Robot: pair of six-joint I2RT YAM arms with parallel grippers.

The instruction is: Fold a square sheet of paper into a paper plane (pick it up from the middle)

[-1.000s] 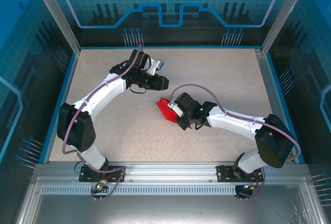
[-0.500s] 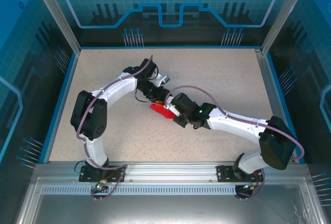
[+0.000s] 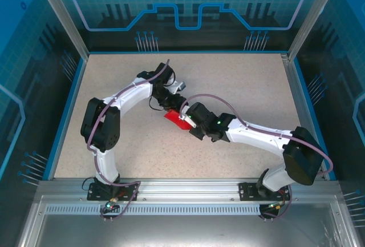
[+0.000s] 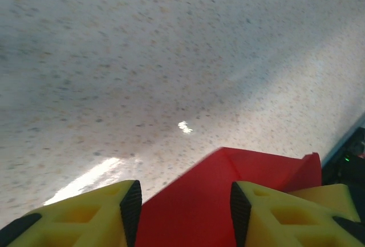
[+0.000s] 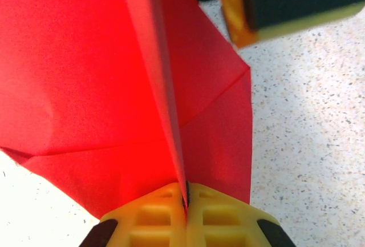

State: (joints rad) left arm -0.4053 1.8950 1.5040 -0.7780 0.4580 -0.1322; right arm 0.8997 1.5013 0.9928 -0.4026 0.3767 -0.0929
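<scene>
Table [image 3: 245,81]: speckled top with a blue rim, and wide bare room at the far side, to the right and at the near left. The left arm [image 3: 122,96] and right arm [image 3: 256,136] meet near the middle, and from above their wrists hide most of the work. Only a small strip of the red paper [image 3: 173,117] shows between them, held up off the tabletop well away from every edge. Left gripper [image 4: 182,213]: jaws apart, with the paper in the gap and its near part cut off by the frame. I cannot tell if the pads touch it. Right gripper [image 5: 185,204]: clenched on a raised crease of the paper, fingertips pressed together. The sheet's outline runs out of the frame at the top and left there, and one left finger [image 5: 285,1] stands just beyond its far corner.
</scene>
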